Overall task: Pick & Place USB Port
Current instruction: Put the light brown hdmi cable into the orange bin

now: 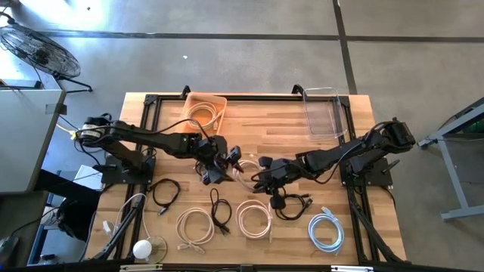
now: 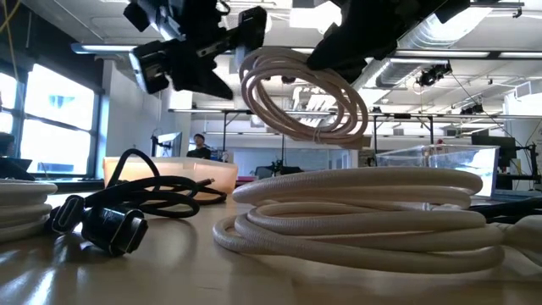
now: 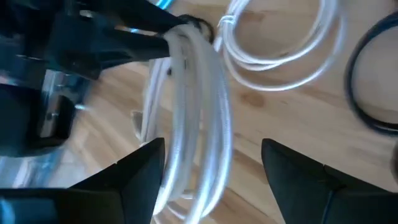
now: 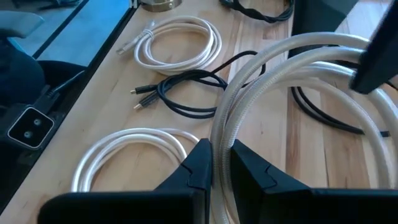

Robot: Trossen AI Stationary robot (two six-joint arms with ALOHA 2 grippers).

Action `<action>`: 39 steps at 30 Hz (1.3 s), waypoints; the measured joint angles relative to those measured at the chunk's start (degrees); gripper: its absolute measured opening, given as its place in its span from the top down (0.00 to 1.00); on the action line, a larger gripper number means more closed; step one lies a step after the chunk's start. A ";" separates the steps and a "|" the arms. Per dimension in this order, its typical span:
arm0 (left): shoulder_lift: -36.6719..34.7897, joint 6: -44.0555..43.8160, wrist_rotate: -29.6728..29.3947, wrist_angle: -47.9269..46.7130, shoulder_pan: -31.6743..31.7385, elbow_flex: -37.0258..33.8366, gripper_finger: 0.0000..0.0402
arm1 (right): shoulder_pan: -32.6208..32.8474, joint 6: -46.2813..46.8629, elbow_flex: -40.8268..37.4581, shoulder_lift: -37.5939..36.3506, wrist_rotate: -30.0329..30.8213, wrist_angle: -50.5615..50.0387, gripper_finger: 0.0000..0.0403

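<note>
A cream, braided cable coil [image 2: 305, 93] hangs in the air over the table's middle, between my two grippers [image 1: 246, 177]. My right gripper [image 4: 221, 165] is shut on it and reaches in from the table's right [image 1: 261, 179]. My left gripper [image 3: 214, 180] is open, and comes from the left [image 1: 215, 170]. Its two fingers stand on either side of the coil's strands [image 3: 199, 112]. In the low view the left gripper [image 2: 199, 51] sits just left of the coil's top. My right gripper pinches several strands of the coil's loop [image 4: 221, 134] between its two fingers, which lie across the strands. It comes slanting down from the table's right. The coil is lifted clear of the table and hangs tilted below the fingers. My left gripper stands around the strands; I cannot tell whether a finger [image 3: 146, 174] touches them.
Below lie several more coils: cream ones [image 1: 195, 227] [image 1: 255, 217], a pale blue-white one [image 1: 327, 229], black cables [image 1: 166, 190] [image 1: 219, 208] [image 1: 291, 205]. An orange bin [image 1: 189, 102] holding a coil and a clear container [image 1: 336, 113] stand at the far edge. A big cream coil [image 2: 364, 212] fills the low view's foreground.
</note>
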 joint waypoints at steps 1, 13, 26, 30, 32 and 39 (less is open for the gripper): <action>0.53 -0.02 0.03 0.92 0.00 0.06 0.35 | 0.00 0.00 0.00 0.00 -0.01 -0.09 0.93; 3.28 -7.58 -1.76 6.36 0.00 0.16 0.46 | 0.00 0.02 0.00 0.00 0.20 -0.57 0.93; 3.32 -6.60 -3.31 6.82 -0.07 0.00 0.92 | 0.00 0.02 0.00 0.00 1.75 -1.31 0.93; 3.32 -6.67 -3.35 6.92 -0.07 0.00 0.93 | 0.00 0.02 0.00 0.00 2.19 -1.27 0.93; 3.32 -6.69 -3.44 6.99 -0.04 0.00 0.93 | 0.02 0.02 0.00 0.00 2.75 -1.21 0.92; 3.32 -7.99 -5.69 7.52 0.00 0.09 0.98 | 0.13 0.92 -0.02 0.02 5.22 1.09 0.69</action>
